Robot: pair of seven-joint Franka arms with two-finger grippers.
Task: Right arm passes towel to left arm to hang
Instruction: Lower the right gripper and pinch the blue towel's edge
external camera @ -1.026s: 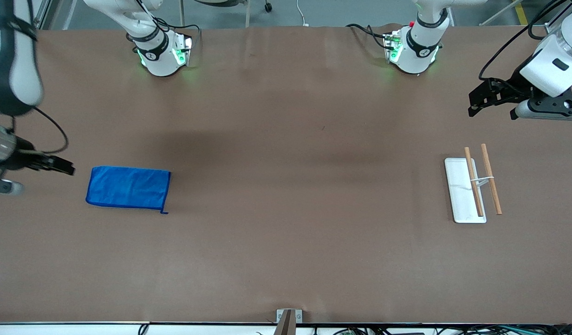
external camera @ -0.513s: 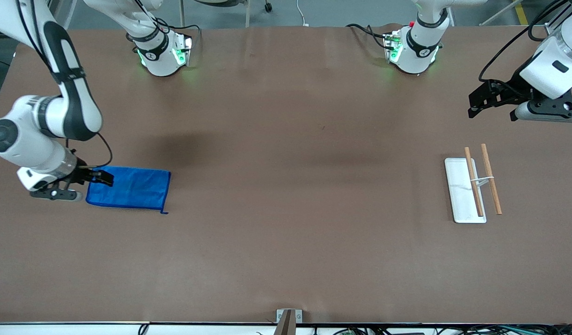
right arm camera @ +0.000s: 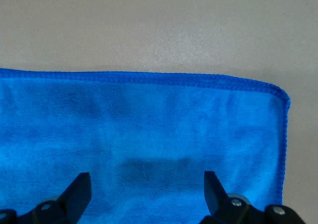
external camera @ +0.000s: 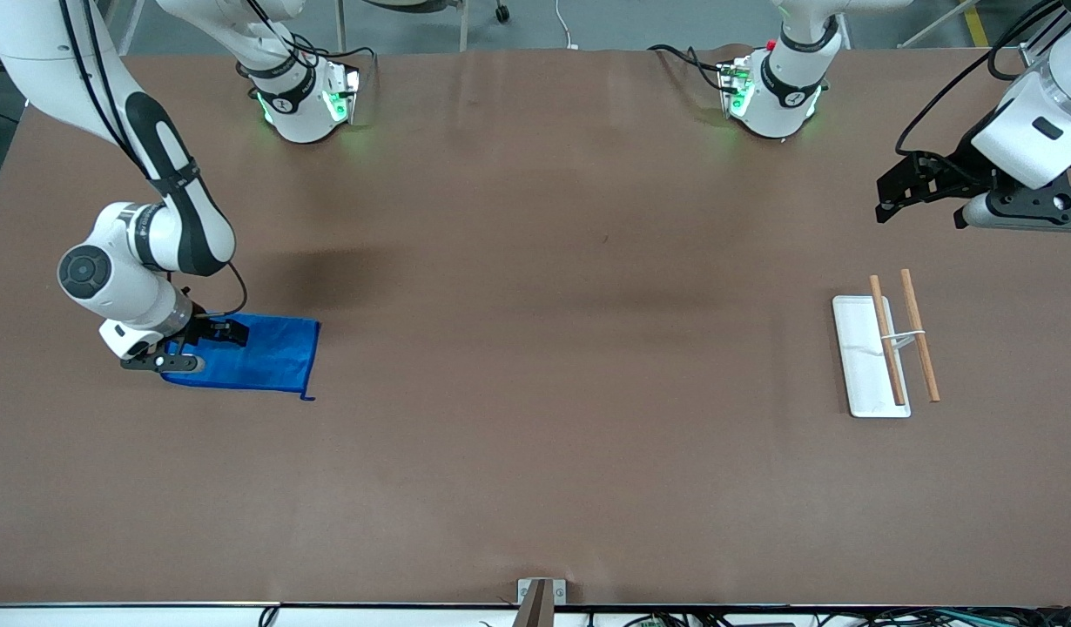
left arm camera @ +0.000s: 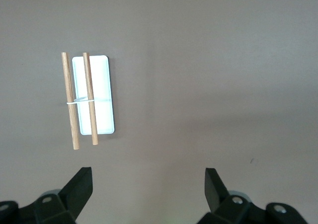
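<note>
The brown table (external camera: 535, 348) bears a bright blue towel (external camera: 257, 353), soft, fuzzy and rectangular, lying flat toward the right arm's end. The right gripper (right arm camera: 146, 196) hovers over it, jaws spread. The waiting left gripper (left arm camera: 148, 191), also spread, hangs above a white rack tray (left arm camera: 102, 95) with two wooden rods (left arm camera: 90, 98).

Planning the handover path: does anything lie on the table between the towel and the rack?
Nothing visible does. The towel lies flat under the open right gripper; bare table runs to the rack. The open left gripper waits above the table, near the rack.
</note>
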